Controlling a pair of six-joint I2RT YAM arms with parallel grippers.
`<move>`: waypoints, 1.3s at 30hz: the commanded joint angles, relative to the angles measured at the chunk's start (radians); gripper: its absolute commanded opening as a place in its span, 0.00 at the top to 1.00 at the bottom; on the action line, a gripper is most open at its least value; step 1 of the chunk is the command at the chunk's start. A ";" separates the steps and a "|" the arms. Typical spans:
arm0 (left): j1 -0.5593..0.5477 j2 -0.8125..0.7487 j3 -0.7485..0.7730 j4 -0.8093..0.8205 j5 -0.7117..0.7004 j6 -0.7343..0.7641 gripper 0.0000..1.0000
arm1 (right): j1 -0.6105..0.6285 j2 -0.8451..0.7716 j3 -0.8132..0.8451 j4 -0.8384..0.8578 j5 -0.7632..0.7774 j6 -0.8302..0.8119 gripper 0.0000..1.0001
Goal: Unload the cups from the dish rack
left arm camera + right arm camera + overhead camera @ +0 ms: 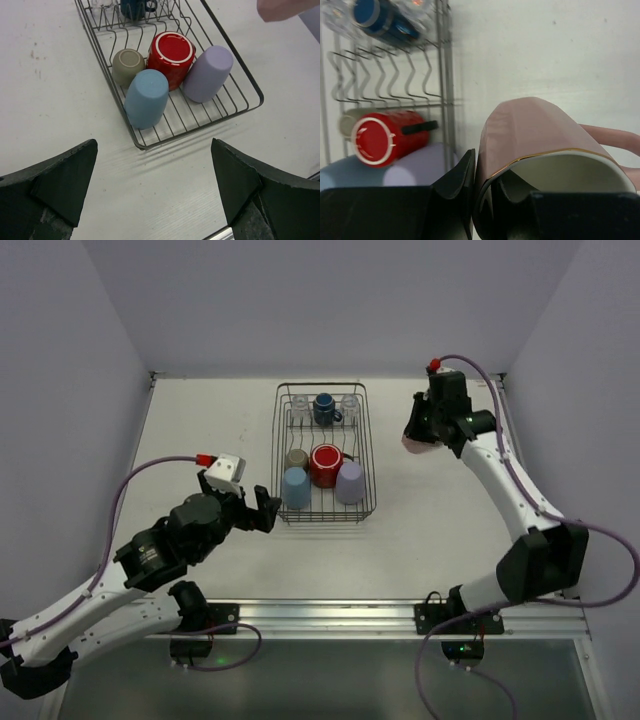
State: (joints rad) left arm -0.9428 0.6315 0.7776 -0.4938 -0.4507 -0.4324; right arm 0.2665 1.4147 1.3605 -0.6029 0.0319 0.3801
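Jaws of the left gripper [154, 150] stood spread wide just off the near left corner of the dark wire dish rack [275, 455]; those of the right gripper [480, 170] pinched the rim of a pink ceramic mug [540, 130].

The light blue matte tumbler [146, 97] stood upside down just inside that corner, straight ahead of the left jaws. It stood on their side of the rack, so the left arm looked the nearer for it. Close beside it were a small olive-green cup [128, 64], a red mug [172, 55] with a white-ringed base and a lavender tumbler [207, 72]. A dark blue mug [325, 408] sat at the far end. The pink mug hung over the white worktop [200, 410], apart to the right of the rack, already out.
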 commanded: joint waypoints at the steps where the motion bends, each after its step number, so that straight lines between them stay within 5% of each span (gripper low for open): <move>1: -0.001 0.004 0.046 -0.063 -0.055 0.056 0.00 | -0.003 0.130 0.172 -0.125 0.080 -0.113 1.00; 10: 0.001 -0.019 -0.058 0.000 -0.040 0.083 0.00 | -0.001 0.522 0.459 -0.273 0.108 -0.165 1.00; 25: 0.007 0.062 -0.051 -0.002 -0.032 0.092 0.00 | -0.003 0.714 0.539 -0.248 0.088 -0.201 0.99; 26: 0.007 0.069 -0.047 -0.002 -0.031 0.090 0.00 | -0.001 0.702 0.531 -0.241 0.095 -0.201 0.92; 27: 0.007 0.088 -0.041 -0.003 -0.026 0.089 0.00 | -0.001 0.693 0.523 -0.227 0.097 -0.198 0.69; 31: 0.007 0.143 0.020 -0.015 0.006 0.073 0.00 | -0.003 0.624 0.491 -0.202 0.100 -0.191 0.33; 39: 0.004 0.335 0.130 -0.005 -0.020 0.055 0.01 | 0.000 0.373 0.368 -0.111 0.027 -0.149 0.10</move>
State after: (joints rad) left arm -0.9424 0.9127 0.8459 -0.5339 -0.4595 -0.3744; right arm 0.2634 1.9522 1.7641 -0.7818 0.0990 0.2131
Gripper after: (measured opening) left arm 0.991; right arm 0.884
